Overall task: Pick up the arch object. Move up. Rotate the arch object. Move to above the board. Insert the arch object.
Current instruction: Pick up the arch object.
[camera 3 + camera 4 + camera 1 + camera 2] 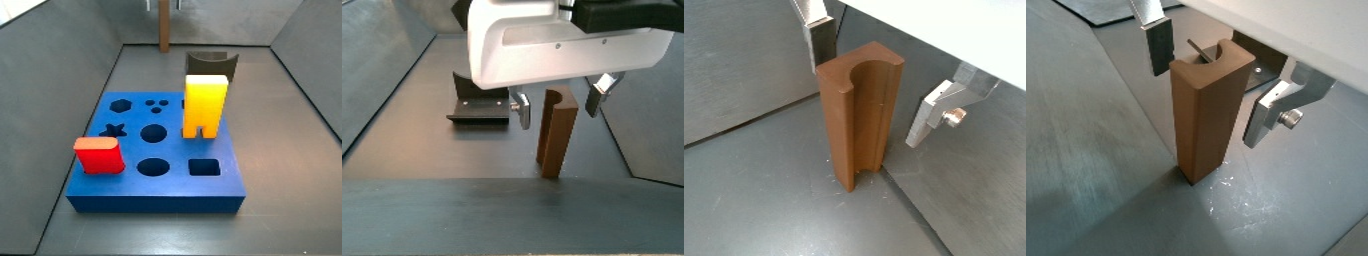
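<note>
Around the brown arch object [861,122], which stands upright on the grey floor [764,190], my gripper [1207,82] hangs spread wide, fingers [520,108] clear of both sides. At 6 o'clock in a side view lies the board [158,178].

a robot test cell in a lab, not a home: bare grey metal floor [287,180] boxed in by sloping grey walls [60,70]. the white gripper [556,98] hangs near the far wall. a blue board [134,190] with shaped holes sits mid-floor, holding plain yellow [203,105] and red [98,155] test blocks, a dark fixture [480,108] behind.
</note>
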{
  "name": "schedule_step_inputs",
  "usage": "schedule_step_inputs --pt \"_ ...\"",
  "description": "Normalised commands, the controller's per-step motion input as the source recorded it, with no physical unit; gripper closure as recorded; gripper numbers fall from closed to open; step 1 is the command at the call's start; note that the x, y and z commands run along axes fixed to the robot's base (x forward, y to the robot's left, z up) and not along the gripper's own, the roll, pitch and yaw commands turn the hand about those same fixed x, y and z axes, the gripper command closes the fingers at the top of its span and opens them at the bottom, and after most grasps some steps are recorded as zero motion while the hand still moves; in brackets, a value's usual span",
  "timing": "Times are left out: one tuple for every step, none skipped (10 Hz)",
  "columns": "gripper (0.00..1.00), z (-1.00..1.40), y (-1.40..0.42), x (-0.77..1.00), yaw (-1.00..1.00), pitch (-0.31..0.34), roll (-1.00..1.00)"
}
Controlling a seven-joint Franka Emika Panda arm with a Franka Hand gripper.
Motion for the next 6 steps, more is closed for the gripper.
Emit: schedule_step_inputs --pt "1.0 0.0 0.0 0.0 0.0 0.0 0.0" --pt "1.0 0.0 0.0 0.0 0.0 0.0 0.0" --pt "1.0 0.0 0.0 0.0 0.0 0.0 0.0" --pt "1.0 0.0 0.0 0.0 0.0 0.0 0.0" --pt "1.0 0.0 0.0 0.0 0.0 0.0 0.0" --pt "1.0 0.0 0.0 0.0 0.0 0.0 0.0"
